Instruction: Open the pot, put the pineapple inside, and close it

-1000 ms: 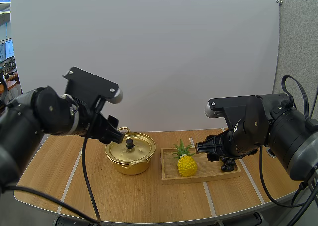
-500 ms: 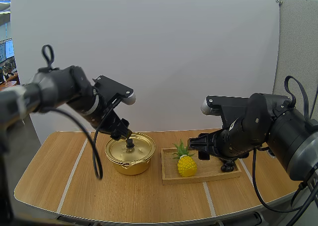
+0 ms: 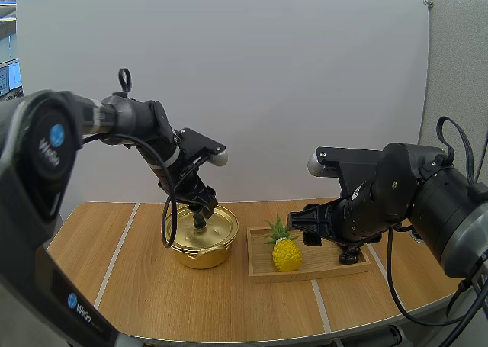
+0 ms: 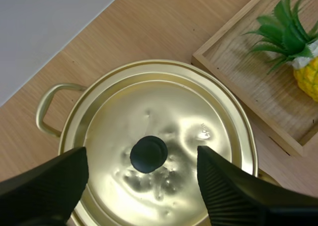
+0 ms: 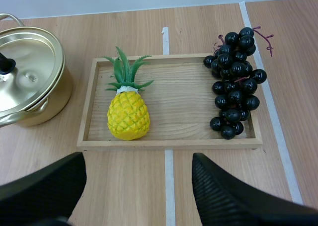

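Lid-lifting is the step in hand. The pot sits closed on the table, toward the back edge, just beside the left end of the wooden tray. Its gold lid lies flat in the rim with the black knob at its centre. The pineapple waits in the left half of the tray, untouched, its crown toward the back rim.

My left gripper hangs straight over the lid, fingers spread wide with the knob between them, gripping nothing. As I judge it, the next move is a short drop, a squeeze on the knob, then a lift clear of the rim. My right gripper is equally wide open and empty, poised above the tray's front rim on the pineapple's side, placed to take the fruit once the pot is open.

In the left wrist view the knob sits centred in the gap, with clearance on both sides. In the high view the gripper's own body covers that detail. The right wrist view lays out the grapes along the tray's right end, mostly hidden behind the right arm from above.
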Controlling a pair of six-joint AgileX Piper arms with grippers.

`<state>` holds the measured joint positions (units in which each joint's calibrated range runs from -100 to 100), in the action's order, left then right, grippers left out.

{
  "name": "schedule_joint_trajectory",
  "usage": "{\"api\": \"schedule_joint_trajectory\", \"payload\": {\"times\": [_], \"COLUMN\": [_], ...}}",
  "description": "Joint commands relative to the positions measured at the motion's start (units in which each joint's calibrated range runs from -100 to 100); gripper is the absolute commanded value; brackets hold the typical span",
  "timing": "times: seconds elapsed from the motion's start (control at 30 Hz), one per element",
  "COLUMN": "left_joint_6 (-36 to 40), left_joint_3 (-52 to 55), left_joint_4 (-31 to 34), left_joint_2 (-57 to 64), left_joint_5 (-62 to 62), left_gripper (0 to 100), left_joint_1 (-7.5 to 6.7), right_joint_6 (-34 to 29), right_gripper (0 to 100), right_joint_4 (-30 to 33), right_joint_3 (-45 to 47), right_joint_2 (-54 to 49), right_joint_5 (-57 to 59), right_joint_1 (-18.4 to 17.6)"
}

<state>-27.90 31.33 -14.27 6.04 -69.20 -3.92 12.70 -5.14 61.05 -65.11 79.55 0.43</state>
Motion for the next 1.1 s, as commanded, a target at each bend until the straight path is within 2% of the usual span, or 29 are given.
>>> {"api": "schedule_joint_trajectory", "payload": {"times": [0.0,0.6,0.63,0.67,0.7,0.77,0.8,1.07], "left_joint_6": [0.00,0.00,0.00,0.00,0.00,0.00,0.00,0.00], "left_joint_3": [-2.51,-3.59,-3.59,-3.59,-3.59,-3.59,-3.59,-4.06], "left_joint_4": [0.42,-0.60,-0.85,-0.95,-0.95,-0.95,-0.95,-0.95], "left_joint_2": [-5.03,-8.08,-8.08,-8.08,-8.08,-8.08,-8.08,-6.97], "left_joint_5": [0.45,-1.00,-1.01,-1.01,-1.38,-1.81,-2.34,-7.88], "left_gripper": [100,100,95,74,58,14,0,0], "left_joint_1": [-0.25,-0.25,-0.25,-0.25,-0.25,-0.25,-0.25,-0.25], "right_joint_6": [0.35,0.35,0.35,0.35,0.35,0.35,0.35,0.35], "right_gripper": [100,100,100,100,100,100,100,100], "right_joint_4": [-0.17,-0.17,-0.17,-0.17,-0.17,-0.17,-0.17,0.28], "right_joint_3": [-0.44,-0.44,-0.44,-0.44,-0.44,-0.44,-0.44,-0.44], "right_joint_2": [-0.16,-0.16,-0.16,-0.16,-0.16,-0.16,-0.16,-0.16], "right_joint_5": [-0.28,-0.46,-0.46,-0.46,-0.46,-0.46,-0.46,-0.46], "right_joint_1": [0.26,0.26,0.26,0.26,0.26,0.26,0.26,0.26]}}
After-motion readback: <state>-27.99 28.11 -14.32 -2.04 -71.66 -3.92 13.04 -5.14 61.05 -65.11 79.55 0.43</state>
